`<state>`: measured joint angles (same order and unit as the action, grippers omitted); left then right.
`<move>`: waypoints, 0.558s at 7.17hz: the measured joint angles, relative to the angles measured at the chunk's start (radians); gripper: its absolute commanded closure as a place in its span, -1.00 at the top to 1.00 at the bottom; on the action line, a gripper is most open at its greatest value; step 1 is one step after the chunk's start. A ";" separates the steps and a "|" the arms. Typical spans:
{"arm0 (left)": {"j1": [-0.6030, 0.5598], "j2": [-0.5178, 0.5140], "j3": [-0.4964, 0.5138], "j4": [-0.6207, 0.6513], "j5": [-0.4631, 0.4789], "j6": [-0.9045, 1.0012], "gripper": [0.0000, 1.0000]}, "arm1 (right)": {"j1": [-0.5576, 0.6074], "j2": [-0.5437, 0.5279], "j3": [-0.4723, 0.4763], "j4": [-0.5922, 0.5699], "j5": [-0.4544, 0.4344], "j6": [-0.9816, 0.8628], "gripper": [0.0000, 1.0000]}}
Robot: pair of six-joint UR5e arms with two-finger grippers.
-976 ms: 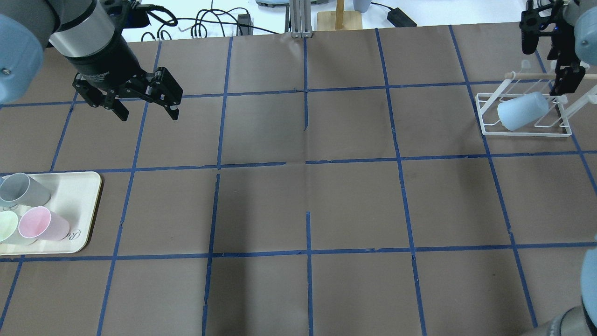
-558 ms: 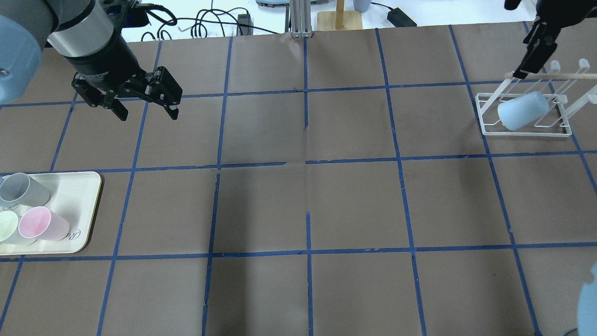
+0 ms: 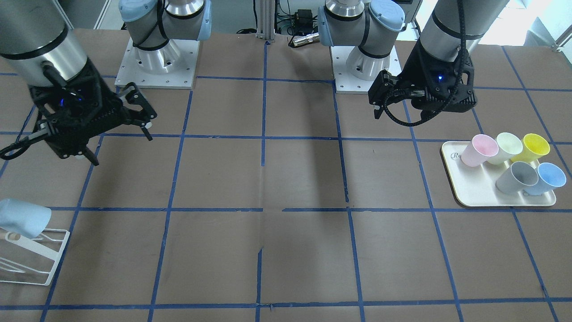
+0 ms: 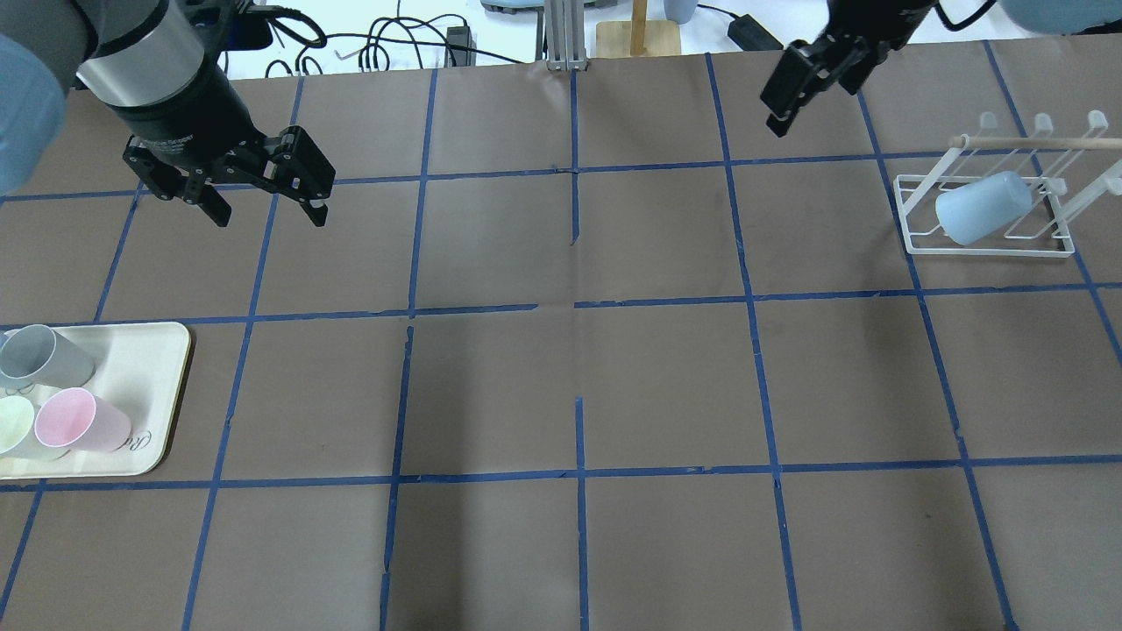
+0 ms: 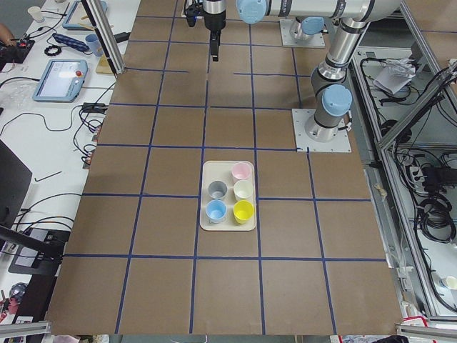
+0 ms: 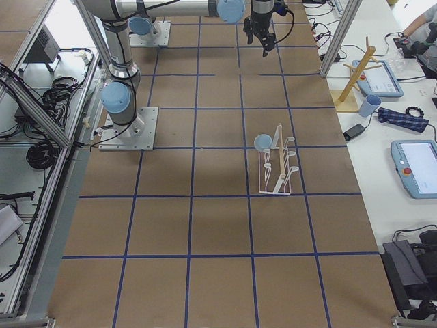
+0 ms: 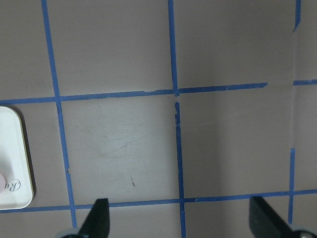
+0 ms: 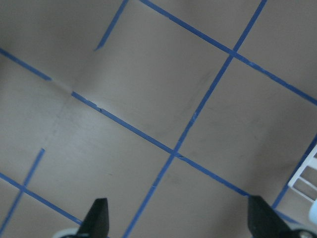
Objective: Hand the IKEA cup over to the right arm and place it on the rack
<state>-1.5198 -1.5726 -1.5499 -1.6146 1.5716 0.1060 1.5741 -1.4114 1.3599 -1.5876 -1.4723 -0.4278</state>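
A pale sky-blue IKEA cup (image 4: 982, 209) lies tilted on the white wire rack (image 4: 990, 245) at the far right; it also shows in the front view (image 3: 22, 218) and the right side view (image 6: 262, 142). My right gripper (image 4: 815, 88) is open and empty, up and to the left of the rack; its wrist view shows spread fingertips (image 8: 99, 218) over bare paper. My left gripper (image 4: 267, 210) is open and empty over the table's far left (image 7: 181, 225). A second blue cup (image 3: 547, 176) stands on the cream tray (image 3: 464, 192).
The tray (image 4: 149, 368) also holds a pink cup (image 4: 74, 421), a grey cup (image 4: 39, 355), a pale green cup (image 3: 507, 146) and a yellow cup (image 3: 532, 146). A wooden stand (image 4: 638, 35) and cables lie beyond the far table edge.
My right gripper has drawn away from the rack, up and toward the table's middle, leaving the blue cup on it. The left gripper has shifted slightly left.
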 measured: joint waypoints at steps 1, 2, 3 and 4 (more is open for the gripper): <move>0.001 0.000 0.000 -0.001 0.000 -0.002 1.00 | 0.017 0.001 0.004 -0.002 0.003 0.145 1.00; 0.001 -0.001 0.000 -0.002 0.000 -0.006 1.00 | 0.023 0.007 0.008 -0.004 -0.021 0.247 1.00; 0.001 -0.001 -0.001 -0.003 -0.002 -0.008 1.00 | 0.022 0.013 0.012 -0.005 -0.064 0.330 1.00; 0.001 -0.001 -0.001 -0.003 -0.005 -0.009 1.00 | 0.019 0.017 0.015 -0.004 -0.094 0.379 1.00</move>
<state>-1.5187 -1.5737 -1.5506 -1.6171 1.5668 0.0971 1.5931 -1.3939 1.3748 -1.5912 -1.5668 -0.0491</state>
